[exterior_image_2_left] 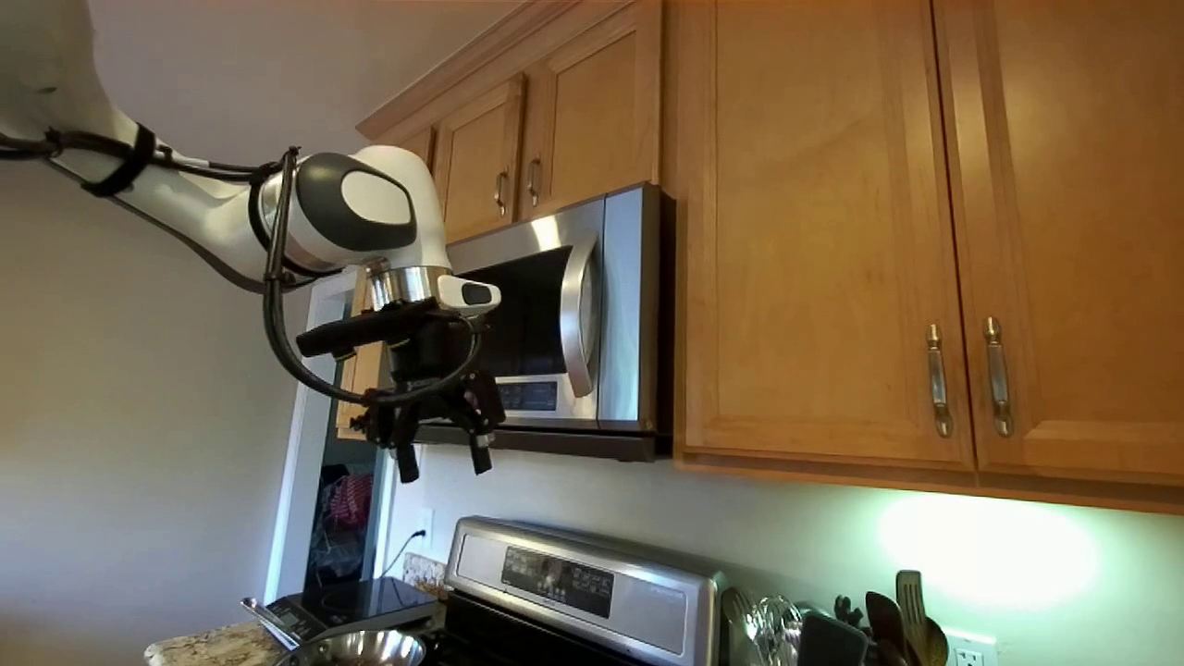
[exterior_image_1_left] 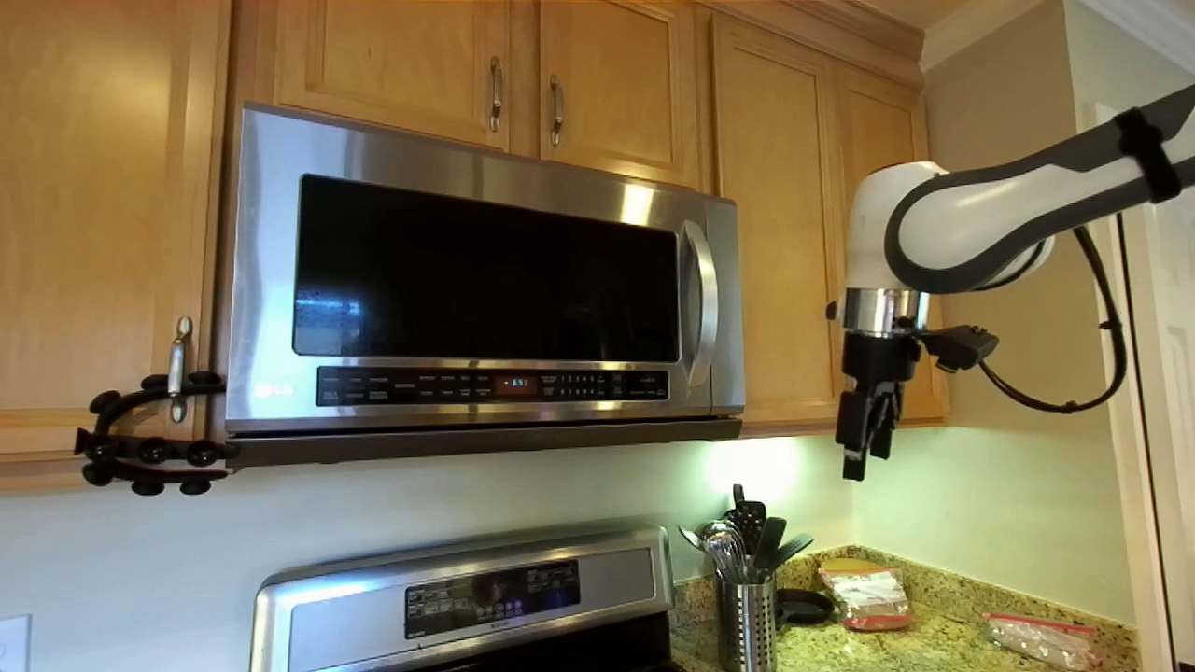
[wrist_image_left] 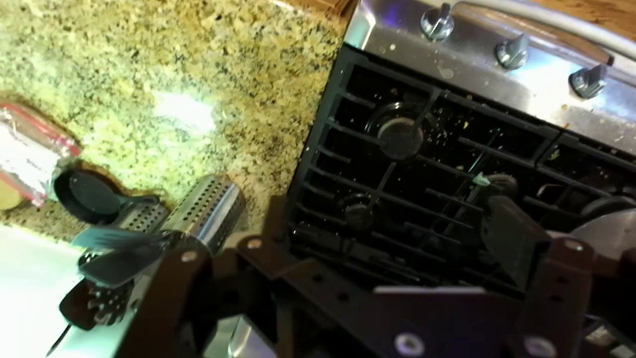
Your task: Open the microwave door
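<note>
Two fingers (exterior_image_2_left: 481, 456) of your pincer (exterior_image_2_left: 444, 470), seen in an exterior view, stand spread apart, tips pointing down. Task item: the microwave door (exterior_image_1_left: 476, 266), closed, lying flush with the front of the steel microwave (exterior_image_2_left: 622, 314), which is mounted above the stove panel (exterior_image_1_left: 467, 602) and beneath light wooden cabinets (exterior_image_1_left: 616, 84). The door's curved handle (exterior_image_1_left: 708, 303) runs vertically along its right side; a button strip (exterior_image_1_left: 495, 385) runs along the bottom, its lit digits too small for you to read with confidence. In both exterior views you have the pincer apart from the handle, its tips appearing slightly lower than the microwave's underside. Your white arm (exterior_image_2_left: 217, 222) has its wrist turned downward. Wrist camera: you look down on black stove grates (wrist_image_left: 382, 186), three knobs (wrist_image_left: 513, 52) beyond them, and a speckled table (wrist_image_left: 238, 74). Table carries a perforated steel holder (exterior_image_1_left: 747, 621) with upright utensils (exterior_image_1_left: 769, 539), a small black skillet (exterior_image_1_left: 805, 607) just beside it, and two red-edged plastic bags (exterior_image_1_left: 873, 597), one next to the skillet. Far left in an exterior view, you have a black curled object (exterior_image_1_left: 149, 450) at a cabinet pull (exterior_image_1_left: 177, 364); cannot tell whether the two touch.
</note>
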{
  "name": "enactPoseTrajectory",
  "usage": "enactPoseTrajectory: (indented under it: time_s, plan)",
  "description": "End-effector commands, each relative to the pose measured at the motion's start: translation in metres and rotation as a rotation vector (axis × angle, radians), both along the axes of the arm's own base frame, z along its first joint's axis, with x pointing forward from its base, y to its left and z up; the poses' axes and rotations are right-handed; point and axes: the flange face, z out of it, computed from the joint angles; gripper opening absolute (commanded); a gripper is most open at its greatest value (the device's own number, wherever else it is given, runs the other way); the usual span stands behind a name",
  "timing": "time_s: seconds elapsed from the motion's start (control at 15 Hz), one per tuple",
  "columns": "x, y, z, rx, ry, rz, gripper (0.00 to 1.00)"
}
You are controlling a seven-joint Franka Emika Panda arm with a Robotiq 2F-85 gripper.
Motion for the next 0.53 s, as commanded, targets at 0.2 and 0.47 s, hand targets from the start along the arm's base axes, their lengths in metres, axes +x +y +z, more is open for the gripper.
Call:
enactPoseTrajectory:
  time_s: [0.2,0.47]
  plan:
    - [0.0053,-0.0023,0.0137,-0.024,-0.064,0.003,1.00]
    - [0.0054,-0.0023,0.0139,-0.024,-0.065,0.003,1.00]
